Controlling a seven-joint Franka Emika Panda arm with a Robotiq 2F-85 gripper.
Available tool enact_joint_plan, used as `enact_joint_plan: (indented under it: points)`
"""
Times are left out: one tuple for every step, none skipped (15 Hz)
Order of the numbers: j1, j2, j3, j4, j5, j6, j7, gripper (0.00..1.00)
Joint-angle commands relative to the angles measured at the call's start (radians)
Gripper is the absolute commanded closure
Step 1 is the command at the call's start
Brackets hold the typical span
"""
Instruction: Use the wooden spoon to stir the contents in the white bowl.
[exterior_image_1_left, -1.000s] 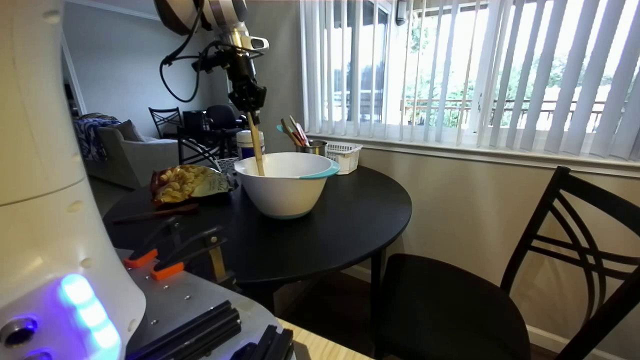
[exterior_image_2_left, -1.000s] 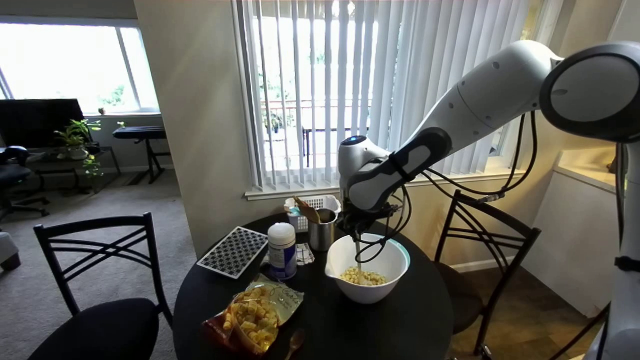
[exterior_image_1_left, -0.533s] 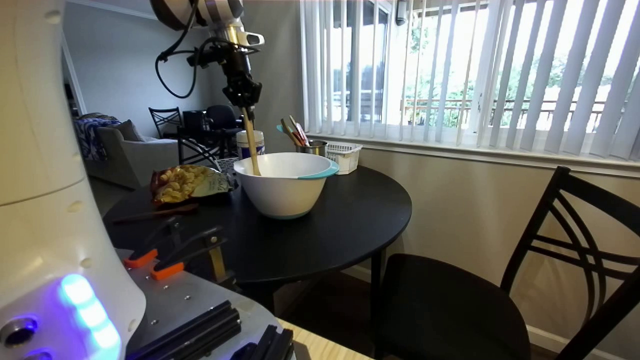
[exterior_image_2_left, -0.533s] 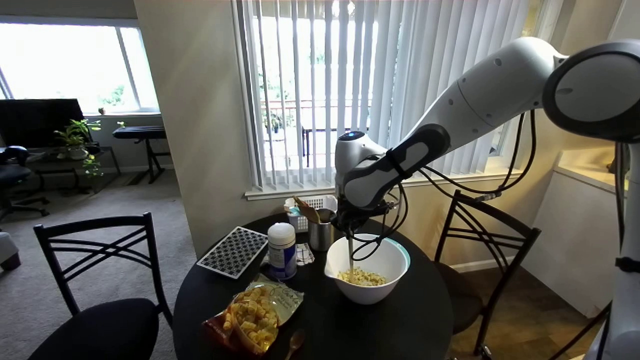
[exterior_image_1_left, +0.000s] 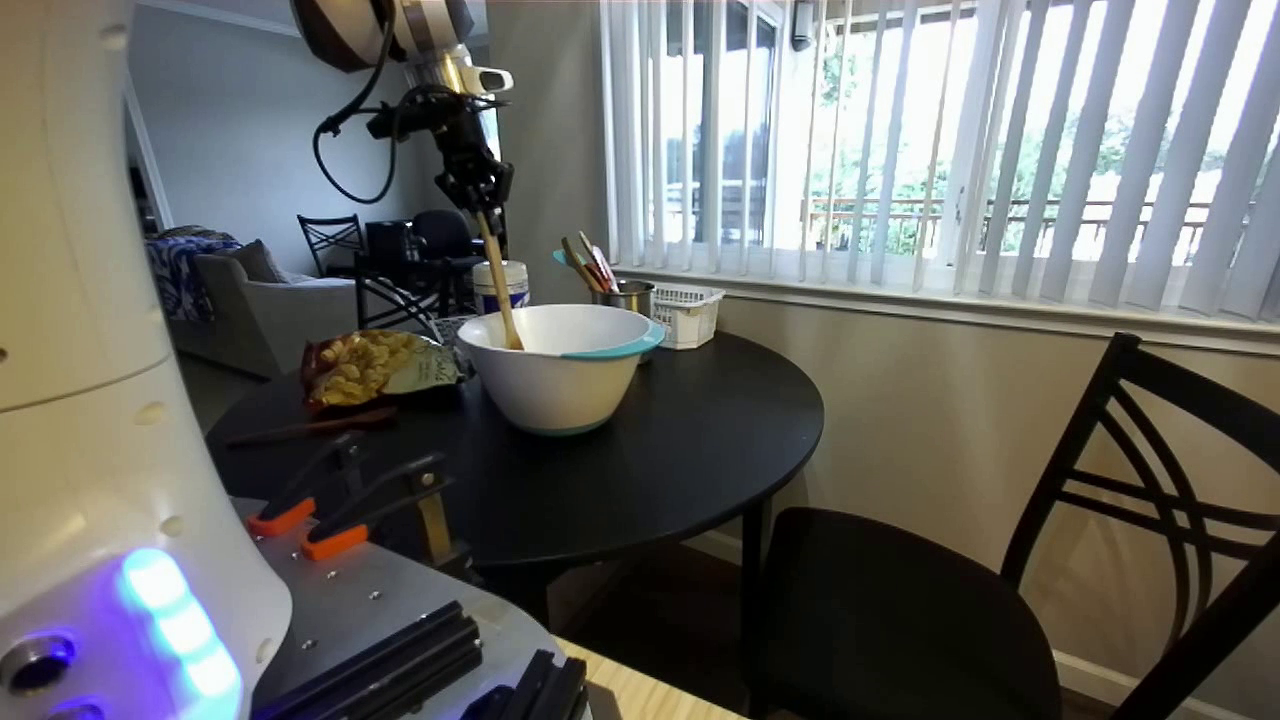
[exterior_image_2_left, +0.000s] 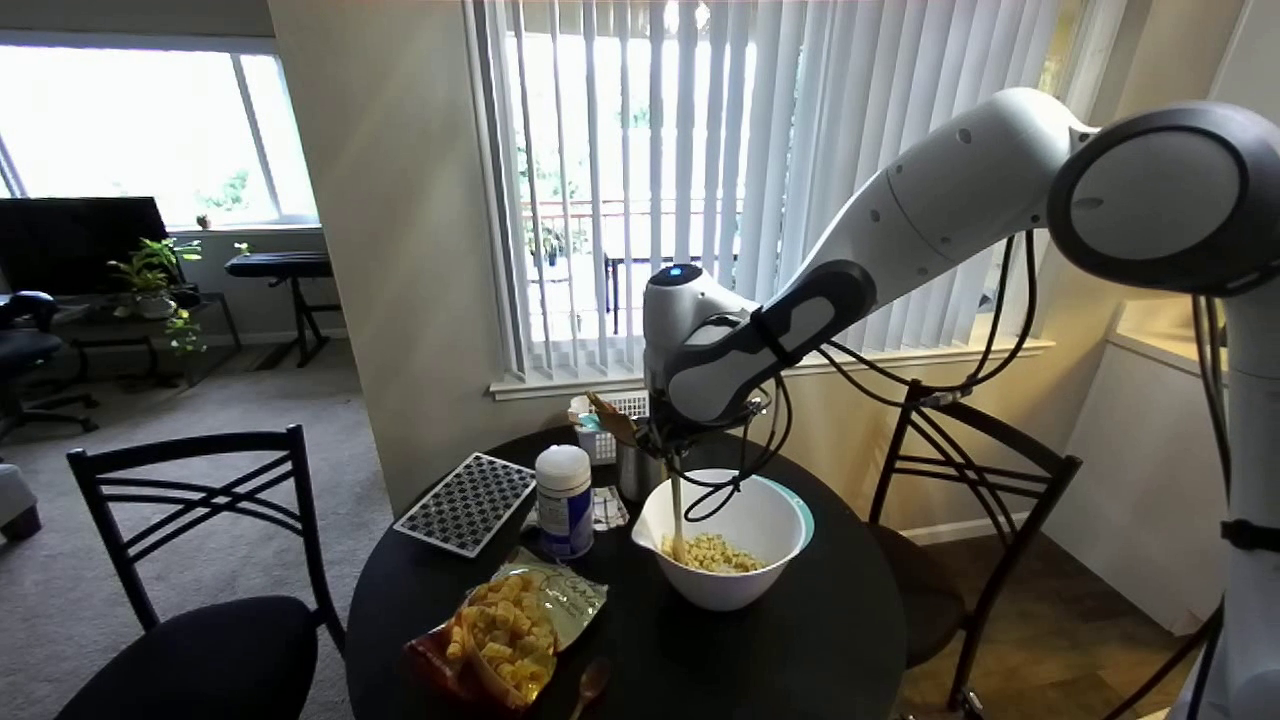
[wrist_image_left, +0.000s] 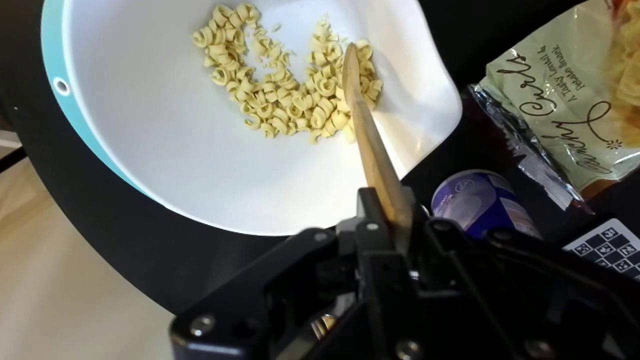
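Note:
My gripper (wrist_image_left: 389, 200) is shut on the wooden spoon (wrist_image_left: 370, 135) and holds it by the upper handle. The gripper also shows above the bowl in both exterior views (exterior_image_1_left: 489, 212) (exterior_image_2_left: 668, 455). The spoon slants down into the white bowl (wrist_image_left: 150, 130), which has a turquoise rim section and stands upright on the round black table. The spoon's lower end is among the small pale-yellow curled pieces (wrist_image_left: 290, 107), near the pouring spout. The bowl also shows in both exterior views (exterior_image_1_left: 560, 390) (exterior_image_2_left: 720, 588); the pieces show in an exterior view (exterior_image_2_left: 720, 553).
A snack bag (exterior_image_2_left: 515, 630) and a reddish-brown spoon (exterior_image_2_left: 592, 682) lie on the table. A white-lidded canister (exterior_image_2_left: 565, 510) stands near the bowl's spout side. A steel utensil holder (exterior_image_2_left: 638, 470), white basket (exterior_image_1_left: 690, 315) and patterned board (exterior_image_2_left: 468, 503) are farther back.
The gripper and spoon have moved toward the spout and canister side. The spoon leans more, and the bowl has slid slightly the same way within the last half second.

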Motion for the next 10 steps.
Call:
enact_joint_plan:
  points:
    - [0.034, 0.057, -0.027, 0.063, -0.047, 0.024, 0.037, 0.97]
    - [0.041, 0.067, -0.039, 0.074, -0.061, 0.017, 0.050, 0.97]
    - [0.047, 0.075, -0.050, 0.083, -0.074, 0.013, 0.062, 0.97]
    - [0.052, 0.080, -0.060, 0.089, -0.081, 0.008, 0.072, 0.97]
    - [0.056, 0.085, -0.071, 0.094, -0.087, 0.006, 0.080, 0.97]
    - [0.058, 0.087, -0.079, 0.095, -0.091, 0.004, 0.091, 0.97]
    - [0.062, 0.089, -0.089, 0.097, -0.097, 0.003, 0.102, 0.97]
    - [0.063, 0.091, -0.097, 0.098, -0.103, 0.000, 0.115, 0.97]
    - [0.064, 0.091, -0.105, 0.096, -0.109, -0.004, 0.127, 0.97]
    - [0.066, 0.091, -0.112, 0.095, -0.115, -0.009, 0.142, 0.97]
